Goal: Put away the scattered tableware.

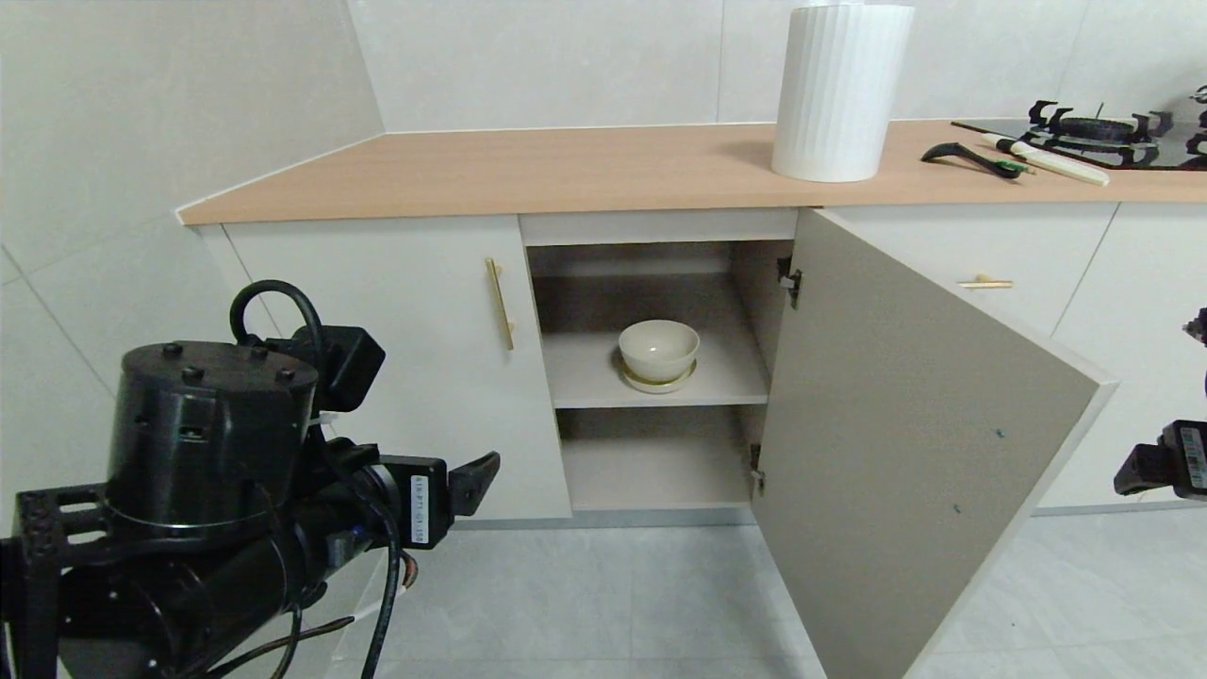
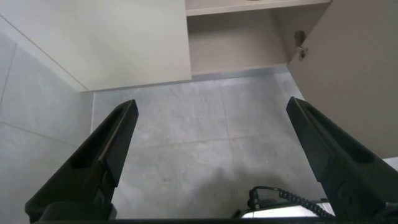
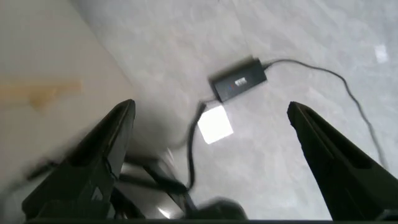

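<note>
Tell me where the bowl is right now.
In the head view, the bowl sits on a small plate on the upper shelf of the cabinet, near centre, just left of its open door.

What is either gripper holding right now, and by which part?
Nothing. The left gripper and the right gripper are both open and empty; the bowl sits in the open cupboard.

Home kitchen: long wooden countertop (image 1: 566, 170) over white base cabinets (image 1: 377, 311), black gas hob (image 1: 1103, 132), pale tiled walls
</note>
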Motion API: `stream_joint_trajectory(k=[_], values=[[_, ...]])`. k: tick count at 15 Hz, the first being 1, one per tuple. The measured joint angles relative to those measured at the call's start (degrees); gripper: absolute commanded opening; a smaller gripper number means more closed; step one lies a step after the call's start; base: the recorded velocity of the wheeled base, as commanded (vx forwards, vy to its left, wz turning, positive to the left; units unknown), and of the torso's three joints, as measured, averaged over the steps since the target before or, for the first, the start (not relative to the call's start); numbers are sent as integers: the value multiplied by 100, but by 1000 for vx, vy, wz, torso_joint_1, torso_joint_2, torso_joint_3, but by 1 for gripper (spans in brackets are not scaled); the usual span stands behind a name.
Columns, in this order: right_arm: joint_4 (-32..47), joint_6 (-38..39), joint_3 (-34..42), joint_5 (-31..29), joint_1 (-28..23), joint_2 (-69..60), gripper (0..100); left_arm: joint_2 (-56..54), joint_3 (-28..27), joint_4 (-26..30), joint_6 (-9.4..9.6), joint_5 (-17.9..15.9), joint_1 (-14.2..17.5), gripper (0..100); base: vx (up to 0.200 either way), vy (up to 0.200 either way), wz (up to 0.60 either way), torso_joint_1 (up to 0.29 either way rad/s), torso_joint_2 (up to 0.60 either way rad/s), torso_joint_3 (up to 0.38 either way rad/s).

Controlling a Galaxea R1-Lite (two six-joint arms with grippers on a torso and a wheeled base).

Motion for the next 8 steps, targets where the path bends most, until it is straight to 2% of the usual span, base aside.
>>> stream_joint_trajectory(k=[4,8], values=[[-1309,354,239,11,24,386,100,0,0,0,0,0,0,100,0,0,0,0,0,0],[-1610,561,545,213,499,640,100,-4,0,-6,0,-4,0,100,0,0,0,0,0,0]])
